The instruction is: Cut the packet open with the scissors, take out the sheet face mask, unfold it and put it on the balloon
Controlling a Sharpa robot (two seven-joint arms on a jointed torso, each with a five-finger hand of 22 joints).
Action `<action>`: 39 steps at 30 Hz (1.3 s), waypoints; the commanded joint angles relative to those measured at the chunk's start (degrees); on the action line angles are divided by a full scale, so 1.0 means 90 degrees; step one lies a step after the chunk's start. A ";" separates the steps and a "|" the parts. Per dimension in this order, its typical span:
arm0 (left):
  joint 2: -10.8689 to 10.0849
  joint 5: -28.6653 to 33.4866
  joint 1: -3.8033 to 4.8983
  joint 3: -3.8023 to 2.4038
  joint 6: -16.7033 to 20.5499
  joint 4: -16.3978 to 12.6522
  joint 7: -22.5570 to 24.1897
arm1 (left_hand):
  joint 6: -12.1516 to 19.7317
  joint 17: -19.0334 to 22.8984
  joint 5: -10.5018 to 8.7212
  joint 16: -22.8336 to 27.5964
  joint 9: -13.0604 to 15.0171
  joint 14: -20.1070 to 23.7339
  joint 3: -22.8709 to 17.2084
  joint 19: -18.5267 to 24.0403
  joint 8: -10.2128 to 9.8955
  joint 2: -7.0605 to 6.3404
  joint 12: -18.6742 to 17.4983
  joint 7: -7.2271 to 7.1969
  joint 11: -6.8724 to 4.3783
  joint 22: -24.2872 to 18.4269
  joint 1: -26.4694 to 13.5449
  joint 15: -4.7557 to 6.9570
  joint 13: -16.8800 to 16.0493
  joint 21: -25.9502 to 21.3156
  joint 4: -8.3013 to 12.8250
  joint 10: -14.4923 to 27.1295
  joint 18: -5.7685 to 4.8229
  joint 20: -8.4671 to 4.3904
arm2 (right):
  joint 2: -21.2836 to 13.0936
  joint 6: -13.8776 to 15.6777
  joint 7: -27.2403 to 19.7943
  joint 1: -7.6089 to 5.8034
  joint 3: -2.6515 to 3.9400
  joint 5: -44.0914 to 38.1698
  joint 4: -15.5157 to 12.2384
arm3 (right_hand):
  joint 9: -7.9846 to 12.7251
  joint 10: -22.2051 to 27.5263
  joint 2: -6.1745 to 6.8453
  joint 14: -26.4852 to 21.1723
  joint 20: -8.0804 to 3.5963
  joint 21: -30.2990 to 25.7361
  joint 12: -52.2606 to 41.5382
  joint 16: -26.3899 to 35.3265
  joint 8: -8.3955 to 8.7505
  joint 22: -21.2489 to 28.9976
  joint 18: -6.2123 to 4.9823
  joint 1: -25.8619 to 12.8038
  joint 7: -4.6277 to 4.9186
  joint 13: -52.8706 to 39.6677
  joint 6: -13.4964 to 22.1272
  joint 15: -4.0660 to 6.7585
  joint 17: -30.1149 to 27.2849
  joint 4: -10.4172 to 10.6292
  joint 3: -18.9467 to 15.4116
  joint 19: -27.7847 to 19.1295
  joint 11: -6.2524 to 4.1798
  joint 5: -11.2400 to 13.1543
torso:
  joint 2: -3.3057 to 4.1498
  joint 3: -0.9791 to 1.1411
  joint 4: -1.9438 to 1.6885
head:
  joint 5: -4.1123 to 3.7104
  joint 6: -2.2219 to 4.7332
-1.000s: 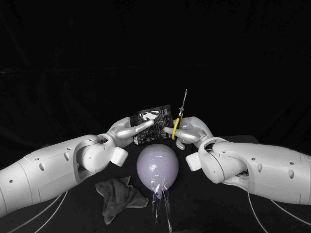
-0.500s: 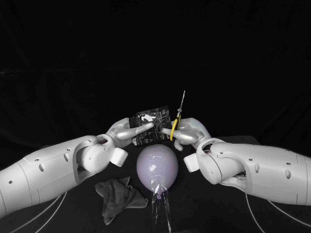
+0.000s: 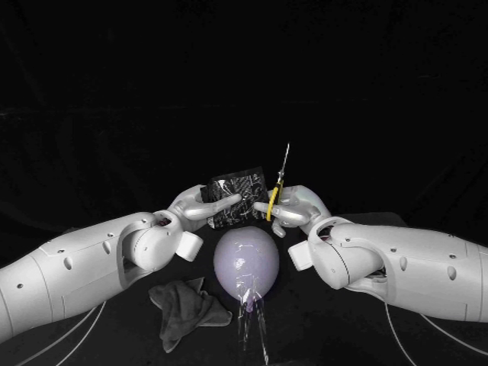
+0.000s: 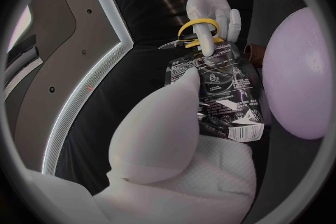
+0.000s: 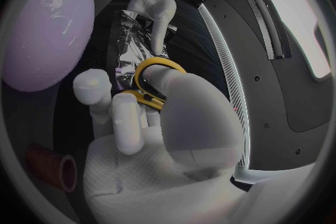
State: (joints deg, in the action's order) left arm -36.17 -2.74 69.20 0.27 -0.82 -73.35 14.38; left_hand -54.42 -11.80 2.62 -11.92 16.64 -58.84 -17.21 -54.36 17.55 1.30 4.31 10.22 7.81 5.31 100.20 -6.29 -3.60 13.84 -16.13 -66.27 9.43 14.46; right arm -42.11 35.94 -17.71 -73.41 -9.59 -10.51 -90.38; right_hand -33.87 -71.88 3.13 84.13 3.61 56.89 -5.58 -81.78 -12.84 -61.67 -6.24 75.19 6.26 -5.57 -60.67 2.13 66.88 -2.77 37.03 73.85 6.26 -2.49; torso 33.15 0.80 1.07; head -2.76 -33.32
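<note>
Left hand (image 3: 206, 204): pinching the sheet mask packet (image 3: 236, 194) by its left edge, thumb on the front face, fingers behind. The packet is held upright in the air, above the pale purple balloon (image 3: 248, 263). Right hand (image 3: 293, 207): closed on the scissors (image 3: 277, 191), fingers through the yellow loops, blades pointing up just beside the packet's right edge. The blades read as one thin line, so probably closed. I can't tell if they touch the foil. Packet looks uncut.

Handling, my guess:
- **Packet:** light, thin glossy foil, floppy and slippery. It will bend away from the blade unless I pinch it firmly close to the cut line. I should keep my fingers below that line and cut only a shallow strip along the top so the mask inside isn't nicked.
- **Mask:** likely wet, limp and easy to tear. Take it by an edge with my fingertips and don't yank.
- **Scissors:** stiff and thin, best controlled through the loops.
- **Balloon:** lies on the black table (image 3: 310, 328), very light, will roll under a push and pop on a point. Keep the tips away and press gently.

A dark cloth (image 3: 187, 309) lies on the table beside the balloon, on my left.
</note>
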 commanded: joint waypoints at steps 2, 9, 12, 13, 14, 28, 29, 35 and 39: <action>0.0034 0.0011 0.0010 -0.0007 0.0537 -0.0033 0.0123 | -0.0081 -0.0033 0.0011 -0.0065 0.0094 -0.0143 -0.0191 -0.0115 0.0089 -0.0017 -0.0007 -0.0019 -0.0050 0.0030 -0.0162 0.0034 -0.0012 0.0097 -0.0004 -0.0159 0.0129 -0.0023 | -0.0046 -0.0466 -0.0196 -0.0001 0.0007 0.0074 -0.0043 | -0.0101 -0.0875 -0.0072 -0.0025 0.0049 -0.0772 0.0163 0.0393 0.0056 0.0601 -0.0245 -0.0148 0.0074 0.0024 0.0194 -0.0047 -0.0710 0.0036 0.0059 -0.0473 -0.0409 -0.0037 | 0.0000 -0.0002 -0.0002 | 0.0034 0.0011; 0.0024 0.0100 0.0010 -0.0008 0.0819 -0.0054 0.0095 | -0.0094 -0.0117 0.0017 -0.0090 0.0281 -0.0347 -0.0722 -0.0254 0.0248 -0.0175 -0.0060 -0.0057 -0.0107 0.0102 -0.0518 0.0101 -0.0007 0.0268 0.0059 -0.0410 0.0112 -0.0133 | -0.0241 -0.0578 -0.0291 -0.0001 0.0004 0.0262 -0.0099 | -0.0139 -0.0620 0.0031 -0.0110 0.0115 -0.1167 0.0229 0.0583 0.0124 0.0883 -0.0304 -0.0424 0.0121 0.0070 0.0341 -0.0111 -0.0959 0.0163 -0.0177 -0.0698 -0.0340 -0.0032 | -0.0002 -0.0002 0.0000 | -0.0009 0.0000; 0.0024 0.0138 0.0011 -0.0009 0.0887 -0.0073 0.0085 | -0.0075 -0.0150 0.0022 -0.0078 0.0373 -0.0393 -0.0946 -0.0272 0.0310 -0.0259 -0.0069 -0.0055 -0.0114 0.0130 -0.0670 0.0112 -0.0007 0.0332 0.0129 -0.0465 0.0111 -0.0157 | -0.0398 -0.0645 -0.0313 -0.0001 0.0000 0.0409 -0.0131 | -0.0152 -0.0651 -0.0034 -0.0118 0.0123 -0.1212 0.0202 0.0621 0.0131 0.0913 -0.0315 -0.0420 0.0117 0.0061 0.0354 -0.0107 -0.1011 0.0180 -0.0190 -0.0711 -0.0348 -0.0033 | -0.0003 -0.0002 0.0002 | -0.0009 -0.0012; 0.0029 0.0160 0.0012 -0.0009 0.0906 -0.0076 0.0083 | -0.0069 -0.0158 0.0021 -0.0074 0.0395 -0.0402 -0.0998 -0.0274 0.0324 -0.0279 -0.0071 -0.0055 -0.0115 0.0137 -0.0709 0.0114 -0.0007 0.0347 0.0148 -0.0474 0.0109 -0.0162 | -0.0457 -0.0677 -0.0321 -0.0001 -0.0001 0.0440 -0.0148 | -0.0154 -0.0661 -0.0040 -0.0115 0.0124 -0.1209 0.0197 0.0621 0.0134 0.0908 -0.0315 -0.0420 0.0117 0.0057 0.0359 -0.0106 -0.1004 0.0181 -0.0195 -0.0706 -0.0350 -0.0033 | -0.0003 -0.0002 0.0002 | -0.0009 -0.0012; 0.0036 0.0179 0.0014 -0.0009 0.0923 -0.0079 0.0078 | -0.0059 -0.0166 0.0021 -0.0066 0.0422 -0.0408 -0.1060 -0.0269 0.0339 -0.0300 -0.0072 -0.0056 -0.0115 0.0144 -0.0755 0.0114 -0.0006 0.0361 0.0174 -0.0480 0.0107 -0.0165 | -0.0529 -0.0710 -0.0330 0.0000 -0.0004 0.0467 -0.0178 | -0.0156 -0.0665 -0.0042 -0.0111 0.0126 -0.1204 0.0195 0.0619 0.0139 0.0903 -0.0315 -0.0427 0.0120 0.0055 0.0368 -0.0105 -0.0993 0.0185 -0.0205 -0.0700 -0.0348 -0.0033 | -0.0003 -0.0001 -0.0002 | -0.0023 -0.0020; 0.0158 0.0411 0.0047 -0.0010 0.1097 -0.0142 -0.0082 | -0.0007 -0.0233 0.0019 -0.0023 0.0609 -0.0467 -0.1453 -0.0244 0.0443 -0.0413 -0.0071 -0.0053 -0.0122 0.0194 -0.1087 0.0125 -0.0008 0.0472 0.0372 -0.0534 0.0107 -0.0181 | -0.1668 -0.1659 -0.0232 0.0294 -0.0087 0.0674 -0.0790 | -0.0318 -0.1673 -0.0230 0.0014 0.0001 -0.0968 -0.0613 0.0536 0.0010 0.0688 -0.0286 -0.0313 -0.0095 -0.0489 0.0202 0.0098 -0.0757 0.0051 -0.0307 -0.0458 -0.0627 -0.0079 | -0.0016 0.0096 0.0038 | -0.0325 -0.0147; 0.0169 0.0417 0.0047 -0.0010 0.1094 -0.0156 -0.0101 | -0.0007 -0.0233 0.0019 -0.0023 0.0609 -0.0467 -0.1453 -0.0244 0.0443 -0.0413 -0.0071 -0.0053 -0.0122 0.0194 -0.1087 0.0125 -0.0008 0.0472 0.0372 -0.0534 0.0107 -0.0181 | -0.1726 -0.1739 -0.0177 0.0343 -0.0096 0.0685 -0.0850 | -0.0506 -0.1641 -0.0195 0.0104 -0.0088 -0.0772 -0.1374 0.0404 -0.0192 0.0517 -0.0242 -0.0417 -0.0214 -0.1016 0.0100 0.0201 -0.0504 0.0057 -0.0428 -0.0318 -0.0764 -0.0092 | -0.0017 0.0113 0.0046 | -0.0361 -0.0165; 0.0243 0.0436 0.0048 -0.0008 0.1057 -0.0212 -0.0221 | 0.0003 -0.0244 0.0019 -0.0016 0.0638 -0.0476 -0.1512 -0.0243 0.0456 -0.0425 -0.0073 -0.0053 -0.0122 0.0204 -0.1142 0.0126 -0.0008 0.0492 0.0404 -0.0540 0.0106 -0.0185 | -0.1995 -0.1940 0.0169 0.0650 -0.0142 0.0748 -0.1213 | -0.1468 -0.1680 -0.0066 0.0510 -0.0246 0.0004 -0.6149 -0.0595 -0.1113 -0.0165 -0.0072 -0.0850 -0.0498 -0.5851 -0.0003 0.0369 0.1659 0.0329 -0.0591 0.0110 -0.0967 -0.0407 | -0.0032 0.0209 0.0116 | -0.0486 -0.0287; 0.0278 0.0440 0.0048 -0.0007 0.1032 -0.0236 -0.0281 | 0.0008 -0.0247 0.0019 -0.0011 0.0649 -0.0477 -0.1533 -0.0239 0.0460 -0.0430 -0.0075 -0.0054 -0.0121 0.0207 -0.1166 0.0125 -0.0007 0.0499 0.0414 -0.0538 0.0105 -0.0185 | -0.2114 -0.1910 0.0393 0.0797 -0.0161 0.0697 -0.1350 | -0.2989 -0.2013 0.0120 0.0591 -0.0365 0.0498 -0.9380 -0.0806 -0.2506 -0.0609 0.0024 -0.1193 -0.0864 -0.9382 -0.0026 0.0566 0.2212 0.0621 -0.0916 0.0368 -0.1265 -0.0148 | -0.0041 0.0268 0.0156 | -0.0544 -0.0361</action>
State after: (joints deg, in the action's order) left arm -33.82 0.47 69.50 0.28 8.58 -75.27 12.62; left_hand -54.82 -13.93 2.59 -12.40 16.85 -62.59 -30.62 -56.53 21.15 -2.88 3.76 9.74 6.85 7.09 90.12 -5.22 -3.62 18.09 -12.48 -70.78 9.78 13.11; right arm -61.02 21.47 -16.76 -66.33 -11.10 -4.32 -102.15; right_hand -37.08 -74.39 3.84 84.22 0.04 60.86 -20.49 -88.28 -21.71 -66.75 -6.57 64.70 -0.66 -73.93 -60.33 6.37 74.91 3.02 29.03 76.65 4.09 -3.80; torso 32.85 2.70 2.08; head -7.32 -36.20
